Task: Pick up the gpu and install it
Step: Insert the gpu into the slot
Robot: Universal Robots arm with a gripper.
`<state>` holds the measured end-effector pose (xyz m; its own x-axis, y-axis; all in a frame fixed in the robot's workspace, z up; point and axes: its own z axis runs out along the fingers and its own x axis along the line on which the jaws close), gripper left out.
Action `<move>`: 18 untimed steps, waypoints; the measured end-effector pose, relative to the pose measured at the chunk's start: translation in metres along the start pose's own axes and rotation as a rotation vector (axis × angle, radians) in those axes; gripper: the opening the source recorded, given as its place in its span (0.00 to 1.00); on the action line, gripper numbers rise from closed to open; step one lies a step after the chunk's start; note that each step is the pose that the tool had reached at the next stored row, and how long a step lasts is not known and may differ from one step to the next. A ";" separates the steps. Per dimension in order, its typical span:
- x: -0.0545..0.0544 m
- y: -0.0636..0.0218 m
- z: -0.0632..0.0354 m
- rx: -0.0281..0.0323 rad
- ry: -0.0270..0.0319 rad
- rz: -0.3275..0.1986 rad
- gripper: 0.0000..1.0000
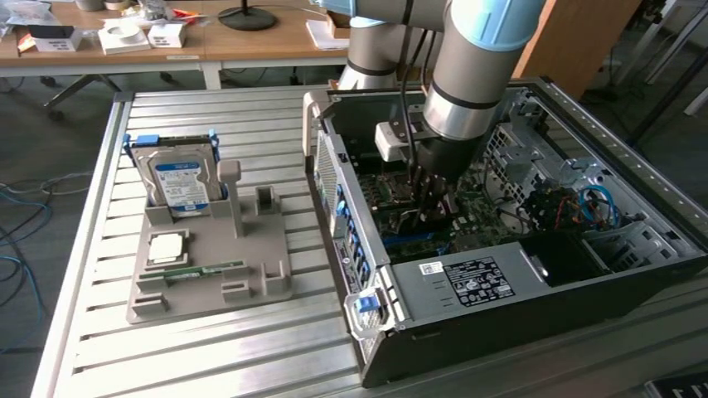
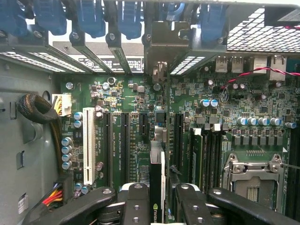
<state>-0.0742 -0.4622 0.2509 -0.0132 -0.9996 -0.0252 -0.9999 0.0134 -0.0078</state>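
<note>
The gpu point(image 2: 157, 176) stands edge-on, clamped between the jaws, one black jaw against each face. It runs along the motherboard point(image 2: 117, 98) among the expansion slots, its metal end towards the rear wall of the case point(image 1: 465, 282), which lies open on the bench point(image 1: 221, 348).

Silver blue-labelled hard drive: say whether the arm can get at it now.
Probably not: the tool is down inside the open black computer case, shut on the thin dark gpu card; the hard drive stands outside, beyond the case wall.
</note>
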 end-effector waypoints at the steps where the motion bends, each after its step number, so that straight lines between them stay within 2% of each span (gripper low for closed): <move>1: 0.000 0.0000 0.0000 0.0000 0.0001 0.000 0.26; 18: 0.000 0.0000 0.0016 -0.0001 0.0002 0.000 0.26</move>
<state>-0.0742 -0.4622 0.2493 -0.0132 -0.9996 -0.0250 -0.9999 0.0134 -0.0077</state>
